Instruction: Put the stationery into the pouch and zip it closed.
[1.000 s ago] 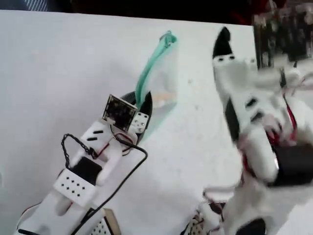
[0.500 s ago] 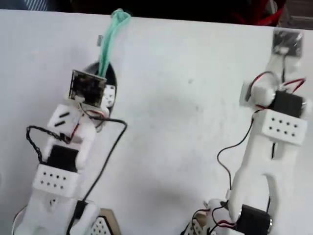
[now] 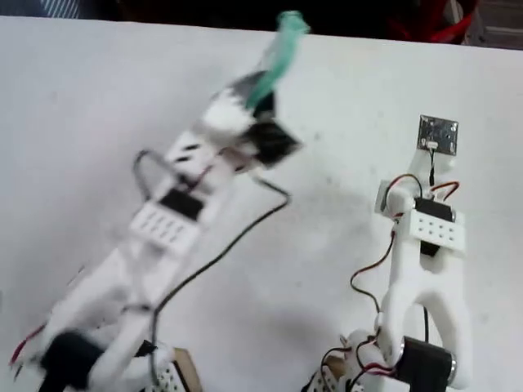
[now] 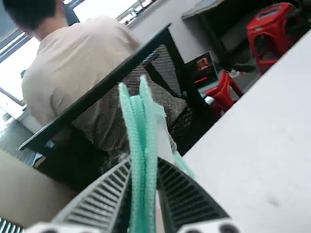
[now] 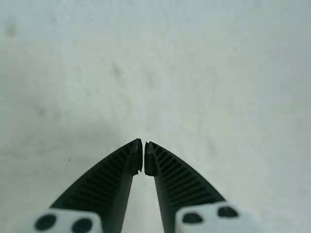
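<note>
The left gripper (image 4: 144, 167) was clamped on the pouch (image 4: 142, 121). Its 2 ribbed fingers (image 4: 109, 194) pressed on either side of the green zip edge, which stood out past their tips as a narrow folded strip. In the left wrist view that strip showed against a black mesh chair (image 4: 97, 111) in the room behind, with the white counter (image 4: 262, 145) running off beside it. The pouch's contents could not be seen.

From above, the left arm (image 3: 172, 220) stretched diagonally from the near left corner toward the far middle of the counter (image 3: 82, 106). The left gripper (image 3: 260, 94) sat at its far end. The pouch (image 3: 282, 41) projected from it as a blurred green streak reaching close to the counter's far edge. Whether the pouch touched the counter could not be told from this view. A black cable (image 3: 221, 253) looped off the arm and trailed back toward its base.

The right arm (image 3: 425, 245) stood on the near right side, well apart from the pouch, with its wrist camera board (image 3: 438, 132) facing up. The right gripper (image 5: 144, 148) was closed on nothing, with only a thin slit between the tips of its 2 fingers. It pointed down at bare counter (image 5: 194, 73).
</note>
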